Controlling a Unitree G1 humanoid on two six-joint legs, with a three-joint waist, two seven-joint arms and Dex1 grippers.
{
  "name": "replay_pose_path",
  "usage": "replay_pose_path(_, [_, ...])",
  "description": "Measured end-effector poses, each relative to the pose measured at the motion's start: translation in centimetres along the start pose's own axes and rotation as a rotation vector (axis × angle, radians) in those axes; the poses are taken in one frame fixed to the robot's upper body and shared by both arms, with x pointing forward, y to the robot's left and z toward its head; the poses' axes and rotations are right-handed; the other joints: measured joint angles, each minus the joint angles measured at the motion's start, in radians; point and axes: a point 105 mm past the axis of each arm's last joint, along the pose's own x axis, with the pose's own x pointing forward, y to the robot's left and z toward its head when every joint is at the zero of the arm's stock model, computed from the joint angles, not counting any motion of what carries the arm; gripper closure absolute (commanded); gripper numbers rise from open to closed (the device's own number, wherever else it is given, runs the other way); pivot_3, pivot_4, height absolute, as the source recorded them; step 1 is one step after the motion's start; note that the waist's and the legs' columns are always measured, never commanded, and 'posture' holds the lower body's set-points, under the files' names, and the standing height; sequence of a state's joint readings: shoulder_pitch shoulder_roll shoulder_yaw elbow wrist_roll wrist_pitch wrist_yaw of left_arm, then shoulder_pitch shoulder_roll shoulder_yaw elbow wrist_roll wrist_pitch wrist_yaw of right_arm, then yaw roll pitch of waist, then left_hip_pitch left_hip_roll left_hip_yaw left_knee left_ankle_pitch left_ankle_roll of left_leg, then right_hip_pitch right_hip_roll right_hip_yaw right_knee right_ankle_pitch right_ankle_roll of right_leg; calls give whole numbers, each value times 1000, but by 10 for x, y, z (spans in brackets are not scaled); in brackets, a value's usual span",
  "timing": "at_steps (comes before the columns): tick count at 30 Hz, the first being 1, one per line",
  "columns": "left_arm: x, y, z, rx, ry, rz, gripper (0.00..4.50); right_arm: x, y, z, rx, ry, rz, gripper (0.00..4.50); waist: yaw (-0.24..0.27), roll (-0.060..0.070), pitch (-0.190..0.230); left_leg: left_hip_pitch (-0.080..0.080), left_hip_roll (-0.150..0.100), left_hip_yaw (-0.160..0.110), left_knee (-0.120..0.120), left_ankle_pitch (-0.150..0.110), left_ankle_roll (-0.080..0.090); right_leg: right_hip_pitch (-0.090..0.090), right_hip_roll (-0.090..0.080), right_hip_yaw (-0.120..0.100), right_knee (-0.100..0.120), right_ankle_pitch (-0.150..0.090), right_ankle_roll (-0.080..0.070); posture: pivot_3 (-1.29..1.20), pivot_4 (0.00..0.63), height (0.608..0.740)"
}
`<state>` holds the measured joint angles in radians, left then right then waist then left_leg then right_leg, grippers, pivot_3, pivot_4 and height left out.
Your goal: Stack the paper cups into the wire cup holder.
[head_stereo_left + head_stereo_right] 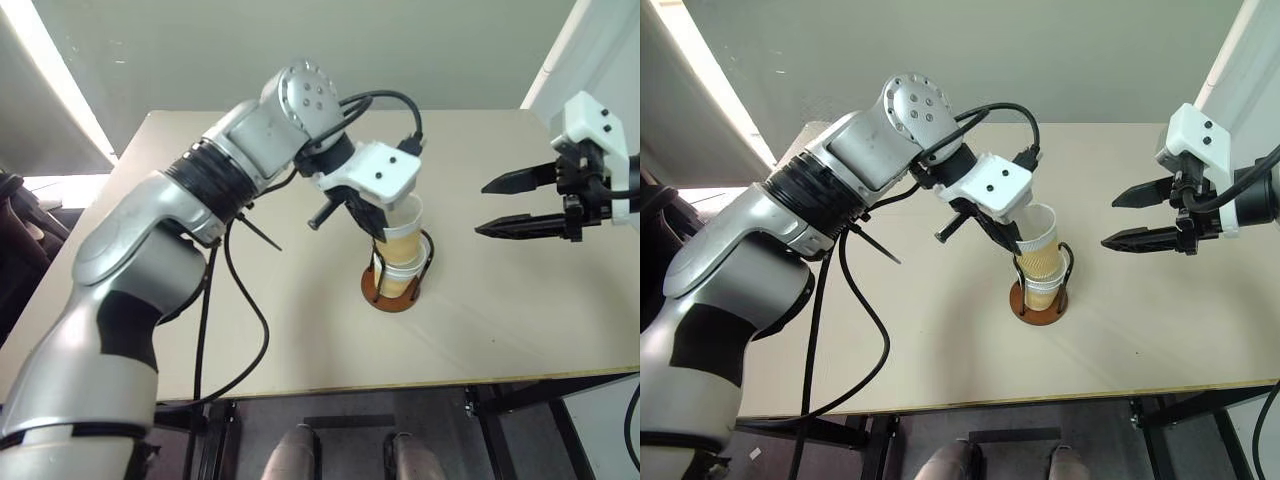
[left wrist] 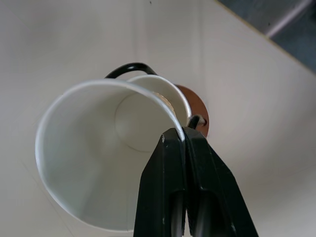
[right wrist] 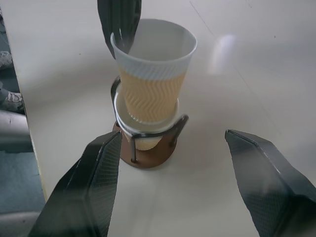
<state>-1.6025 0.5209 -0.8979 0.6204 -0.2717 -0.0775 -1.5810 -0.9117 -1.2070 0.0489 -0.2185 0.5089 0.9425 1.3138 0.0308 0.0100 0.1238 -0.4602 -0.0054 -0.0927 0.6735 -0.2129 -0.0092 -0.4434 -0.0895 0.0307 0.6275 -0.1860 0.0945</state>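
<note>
Left hand (image 1: 388,228) pinches the thin, crushable rim of a light tan paper cup (image 3: 152,79) over the wire holder (image 3: 148,148); right hand (image 1: 515,206) gapes empty.

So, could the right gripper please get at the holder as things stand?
Probably yes: the right gripper is open beside the holder with bare table between, though the left gripper pinches the top cup above it.

— What blocks the way to the wire cup holder (image 1: 392,290)?
— From the left, the left claw (image 1: 372,222), pinching the rim of the top cup (image 1: 402,236).
— And from the right?
— Bare table (image 1: 520,320) lies between it and the spread right claw (image 1: 505,206).
</note>
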Motion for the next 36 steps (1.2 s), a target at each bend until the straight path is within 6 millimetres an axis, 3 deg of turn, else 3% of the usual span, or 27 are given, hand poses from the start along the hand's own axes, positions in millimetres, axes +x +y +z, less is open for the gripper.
replay_pose_path(5, [5, 6, -5, 0, 25, 14, 2422, 0, 0, 0, 0, 0, -1, 1045, 0, 0, 0, 0, 0, 0, 1, 0, 0, 0, 0, 0, 0, 0, 0, 0, 150, 740])
replay_pose_path(10, [3, 22, 10, -24, -82, 87, 559, 0, 0, 0, -5, -2, -1, 1045, 3, 0, 0, -1, 0, 0, 1, 0, 1, 0, -1, 1, -1, 0, 1, 0, 150, 740])
replay_pose_path(12, [-3, 30, 17, -55, -137, 130, 39, 0, -1, 1, -9, -6, -1, 1045, 2, 0, 0, -1, 0, 1, 1, -1, 1, 0, -1, 1, -1, 0, 1, 0, 150, 740])
replay_pose_path(17, [-43, 48, 24, -189, -289, 352, 39, 6, -16, -4, 24, -41, -69, 1045, -1, 0, 0, 1, 0, 2, 1, -1, 1, 0, 0, 2, 0, 0, 2, 0, 150, 740])
replay_pose_path(21, [-67, 44, -4, -390, -379, 558, 39, 17, -41, -16, 100, -95, -179, 1045, -10, 3, -2, 7, 1, 3, 0, 0, 1, 2, 0, 2, 1, 1, 3, 0, 150, 740])
replay_pose_path(24, [-68, 20, -41, -587, -422, 710, 39, 33, -63, -30, 189, -151, -287, 1045, -19, 5, -3, 10, 2, 5, -1, 1, 0, 3, 1, 0, 4, 1, 3, 0, 150, 740])
replay_pose_path(26, [-57, -1, -64, -743, -442, 785, 39, 46, -77, -46, 268, -169, -360, 1045, -19, 5, -3, 9, 2, 5, 1, 2, -1, 1, 2, 0, 6, 1, 3, 0, 150, 740])
replay_pose_path(30, [-47, -32, -96, -956, -414, 1024, 39, 69, -95, -76, 419, -184, -463, 1045, -14, 5, -3, 9, 1, 5, 2, 3, -2, 1, 2, -1, 6, 2, 1, 0, 150, 740])
replay_pose_path(36, [-53, -87, -146, -1260, -340, 1350, 39, 55, -130, -123, 501, -120, -736, 1045, -4, 5, -3, 10, 1, 5, 0, 4, -3, 1, 1, 0, 6, 4, -5, 0, 150, 740])
